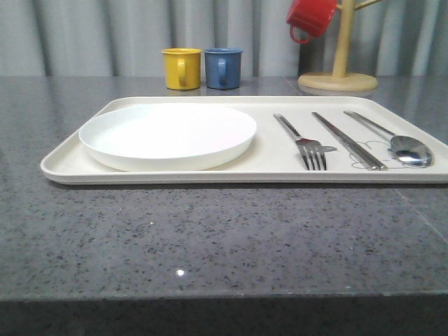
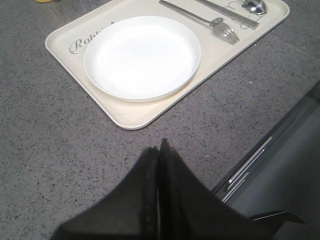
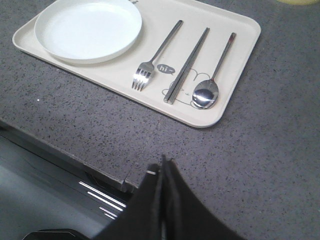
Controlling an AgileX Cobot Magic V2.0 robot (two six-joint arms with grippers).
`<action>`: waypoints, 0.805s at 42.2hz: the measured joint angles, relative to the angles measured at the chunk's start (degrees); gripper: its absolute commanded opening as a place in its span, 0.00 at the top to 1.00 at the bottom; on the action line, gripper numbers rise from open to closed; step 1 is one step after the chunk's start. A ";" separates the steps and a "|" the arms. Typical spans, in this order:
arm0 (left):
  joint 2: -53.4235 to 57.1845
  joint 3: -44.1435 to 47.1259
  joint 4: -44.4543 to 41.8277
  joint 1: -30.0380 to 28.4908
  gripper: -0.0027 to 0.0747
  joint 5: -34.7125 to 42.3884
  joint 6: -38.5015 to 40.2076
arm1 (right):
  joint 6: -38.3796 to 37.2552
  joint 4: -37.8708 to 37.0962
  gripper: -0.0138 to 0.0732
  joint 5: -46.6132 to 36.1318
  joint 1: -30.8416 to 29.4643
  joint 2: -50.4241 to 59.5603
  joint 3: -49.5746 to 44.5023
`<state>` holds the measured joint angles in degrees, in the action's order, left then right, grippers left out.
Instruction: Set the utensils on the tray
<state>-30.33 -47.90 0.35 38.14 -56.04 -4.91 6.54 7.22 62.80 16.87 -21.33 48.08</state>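
I see fork (image 1: 302,143), chopsticks (image 1: 348,140) and spoon (image 1: 392,138) lying parallel right of the plate (image 1: 168,136) on the tray (image 1: 70,166), tines and bowl toward me, on a grey speckled counter (image 1: 210,238); both grippers (image 2: 159,165) (image 3: 163,172) are pressed together, empty.

Ahead of me, near the far edge of the speckled grey table (image 1: 210,238), a yellow mug (image 1: 181,68) and a blue mug (image 1: 222,67) stand upright just beside each other, handles turned my way. To their right stands a pale wooden mug tree (image 1: 339,63) on a round base, and a red mug (image 1: 311,17) hangs tilted from one of its branches. A grey pleated curtain (image 1: 91,35) runs behind all of them. The table's near edge is dark.
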 measured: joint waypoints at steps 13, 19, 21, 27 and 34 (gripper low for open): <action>0.94 0.53 -0.35 -2.13 0.99 0.00 -0.01 | -0.13 -0.02 0.96 0.00 0.00 0.00 0.00; 5.54 6.12 -1.11 -8.29 0.99 6.11 -0.01 | -0.13 -0.02 0.96 0.00 0.00 0.00 0.00; 7.90 9.71 -1.32 -10.61 0.99 10.69 -0.01 | -0.13 -0.12 0.96 0.10 0.00 0.00 0.00; 16.43 23.28 -1.57 -17.75 0.99 25.75 -0.01 | -0.13 -0.12 0.96 0.10 0.00 0.00 0.00; 25.07 37.69 -1.46 -26.07 0.99 38.93 -0.01 | -0.13 -0.12 0.96 0.10 0.00 0.00 0.00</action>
<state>-5.25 -10.20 -1.11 12.07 -17.10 -4.91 6.41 7.10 62.90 16.87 -21.33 48.08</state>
